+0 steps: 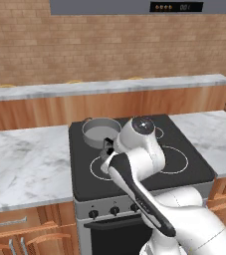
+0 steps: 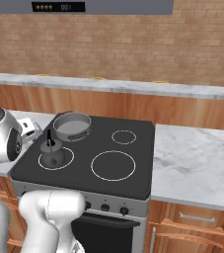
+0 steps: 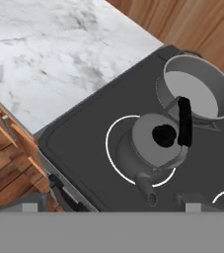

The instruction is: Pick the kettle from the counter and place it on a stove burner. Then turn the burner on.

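We see the kettle (image 3: 155, 148) seated on its burner (image 3: 114, 155): rigid, slick metal, likely light; the arched handle (image 3: 184, 120) suits gripping. Our tool is released, empty.

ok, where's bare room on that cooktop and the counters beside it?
Free: the largest ring, the smallest ring, and the marble counter on either side of the cooktop. Crowded: the corner where the kettle sits on its burner ring right beside the pot.
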Tool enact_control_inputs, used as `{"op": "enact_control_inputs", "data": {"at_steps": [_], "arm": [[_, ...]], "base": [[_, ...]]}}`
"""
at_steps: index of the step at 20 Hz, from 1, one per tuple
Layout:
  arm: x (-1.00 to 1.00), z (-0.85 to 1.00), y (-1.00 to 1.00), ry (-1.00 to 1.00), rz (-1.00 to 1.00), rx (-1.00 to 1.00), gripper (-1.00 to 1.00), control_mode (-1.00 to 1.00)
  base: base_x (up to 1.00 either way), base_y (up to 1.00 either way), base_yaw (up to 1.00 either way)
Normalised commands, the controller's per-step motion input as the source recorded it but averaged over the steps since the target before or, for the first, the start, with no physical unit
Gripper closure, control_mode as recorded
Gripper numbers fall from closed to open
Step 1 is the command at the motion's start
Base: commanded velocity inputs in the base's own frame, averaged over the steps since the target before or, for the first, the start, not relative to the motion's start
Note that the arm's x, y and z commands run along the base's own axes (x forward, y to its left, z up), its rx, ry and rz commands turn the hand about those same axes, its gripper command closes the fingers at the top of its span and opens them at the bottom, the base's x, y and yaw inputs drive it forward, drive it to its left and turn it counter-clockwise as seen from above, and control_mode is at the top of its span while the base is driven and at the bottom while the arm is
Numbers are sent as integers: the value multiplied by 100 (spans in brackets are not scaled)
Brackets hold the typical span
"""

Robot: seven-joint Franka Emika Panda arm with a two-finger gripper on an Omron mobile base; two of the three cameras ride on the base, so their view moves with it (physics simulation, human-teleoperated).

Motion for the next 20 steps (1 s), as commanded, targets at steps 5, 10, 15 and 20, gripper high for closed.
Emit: {"op": "enact_control_inputs", "data": {"at_steps": [5,10,15,20], "arm": [[-33,0,20,0,0,-16,-100,-100],[-36,0,19,0,0,-16,-100,-100],[-36,-5,20,0,0,-18,-100,-100],[-32,-29,13,-1,0,-16,-100,-100]], "base": [[0,0,0],[0,0,0],[0,0,0],[0,0,0]]}}
